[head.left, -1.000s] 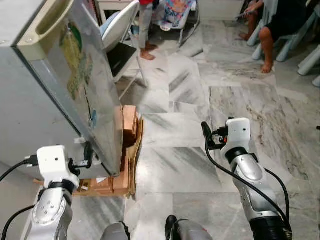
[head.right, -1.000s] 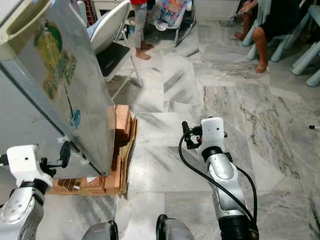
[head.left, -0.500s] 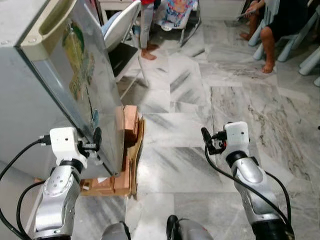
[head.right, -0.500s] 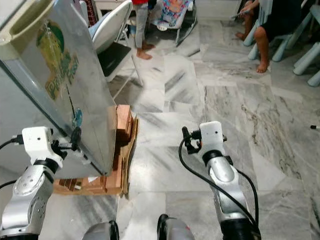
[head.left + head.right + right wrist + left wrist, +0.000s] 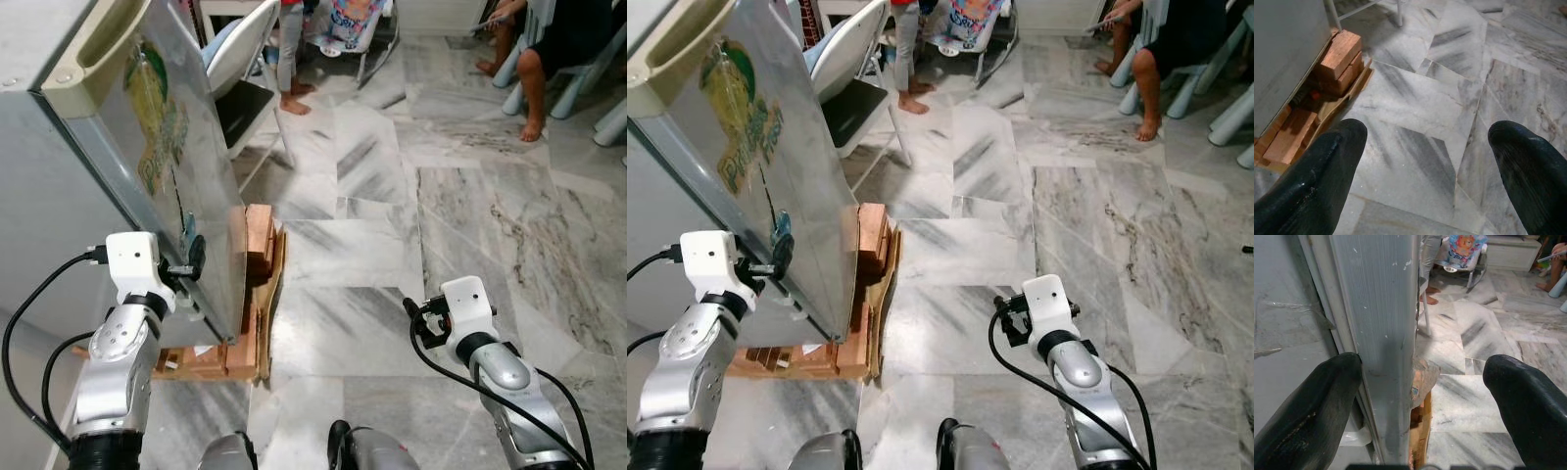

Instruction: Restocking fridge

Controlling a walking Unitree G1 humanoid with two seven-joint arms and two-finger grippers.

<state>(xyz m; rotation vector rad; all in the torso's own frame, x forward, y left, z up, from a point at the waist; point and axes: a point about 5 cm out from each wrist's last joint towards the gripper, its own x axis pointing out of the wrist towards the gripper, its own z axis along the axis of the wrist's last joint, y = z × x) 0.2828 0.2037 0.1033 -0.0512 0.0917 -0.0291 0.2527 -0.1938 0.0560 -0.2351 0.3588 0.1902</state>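
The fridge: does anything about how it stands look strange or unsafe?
Yes. The fridge stands not on the floor but on bricks laid on cardboard, a makeshift base. The left gripper has its fingers open, straddling the door edge.

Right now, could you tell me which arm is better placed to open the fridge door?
Left. Its open tool straddles the door edge, one finger on each side. The right tool hangs open over bare floor, away from the fridge.
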